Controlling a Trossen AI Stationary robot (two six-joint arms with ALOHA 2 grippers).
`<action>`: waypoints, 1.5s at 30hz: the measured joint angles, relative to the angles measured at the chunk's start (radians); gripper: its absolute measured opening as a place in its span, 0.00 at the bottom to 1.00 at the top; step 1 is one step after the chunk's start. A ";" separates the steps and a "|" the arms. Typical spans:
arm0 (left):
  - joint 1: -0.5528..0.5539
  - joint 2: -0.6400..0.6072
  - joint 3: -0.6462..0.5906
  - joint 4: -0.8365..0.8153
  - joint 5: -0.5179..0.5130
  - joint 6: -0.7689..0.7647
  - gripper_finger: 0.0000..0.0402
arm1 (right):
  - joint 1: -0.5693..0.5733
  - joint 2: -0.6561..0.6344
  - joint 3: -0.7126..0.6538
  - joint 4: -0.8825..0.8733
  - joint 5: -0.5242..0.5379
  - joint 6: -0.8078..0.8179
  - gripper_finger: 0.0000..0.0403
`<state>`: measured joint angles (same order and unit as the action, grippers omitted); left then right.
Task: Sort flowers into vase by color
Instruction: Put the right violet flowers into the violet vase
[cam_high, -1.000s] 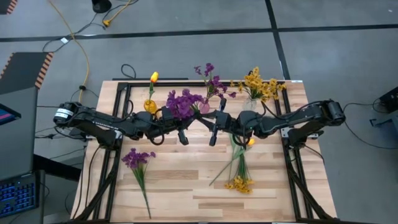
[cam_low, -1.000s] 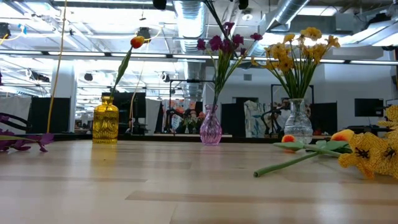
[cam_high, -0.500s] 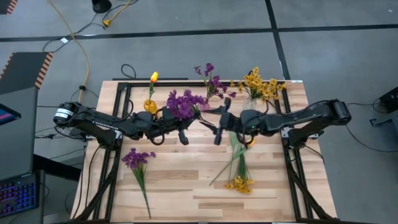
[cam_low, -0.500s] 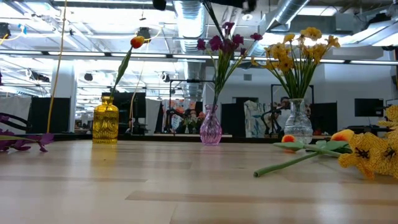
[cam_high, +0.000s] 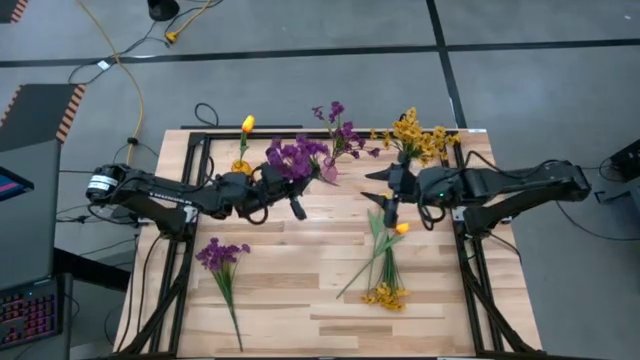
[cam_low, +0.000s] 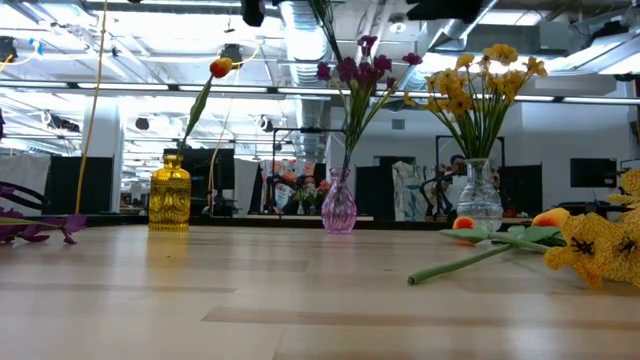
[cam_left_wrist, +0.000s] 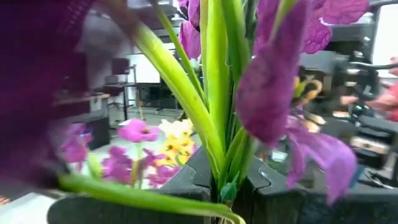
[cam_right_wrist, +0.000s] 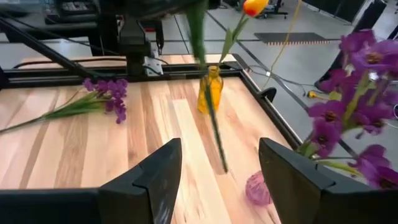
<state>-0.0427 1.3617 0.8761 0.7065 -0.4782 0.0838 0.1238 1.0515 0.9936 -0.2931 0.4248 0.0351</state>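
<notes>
the left gripper (cam_high: 297, 208) hangs above the table (cam_high: 300, 300), its fingers (cam_left_wrist: 186, 180) pressed together on the green stem of a purple sprig (cam_high: 295, 158); the stem rises straight out from between the fingertips, and the blossoms sit beside the pink vase (cam_high: 328, 172). the right gripper (cam_high: 385, 186) hovers near the clear vase (cam_low: 479, 198) of yellow flowers (cam_high: 415, 135), its fingers (cam_right_wrist: 155, 174) spread apart with nothing between them. on the table lie another purple sprig (cam_high: 222, 256), a yellow sprig (cam_high: 385, 295) and two orange buds (cam_high: 402, 228). the yellow vase (cam_high: 241, 170) holds one orange bud (cam_high: 247, 124).
</notes>
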 joint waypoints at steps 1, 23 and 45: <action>0.013 0.000 0.000 0.001 0.000 -0.008 0.02 | 0.000 -0.010 0.000 -0.009 0.000 0.002 0.59; 0.233 0.059 0.009 -0.044 0.103 -0.062 0.02 | -0.002 0.073 0.000 -0.021 -0.007 -0.001 0.59; 0.246 0.163 0.123 -0.181 0.035 0.004 0.02 | -0.002 0.082 0.000 -0.051 -0.006 -0.001 0.59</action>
<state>0.2029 1.5249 0.9991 0.5255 -0.4435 0.0879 0.1215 1.1332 0.9936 -0.3444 0.4191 0.0345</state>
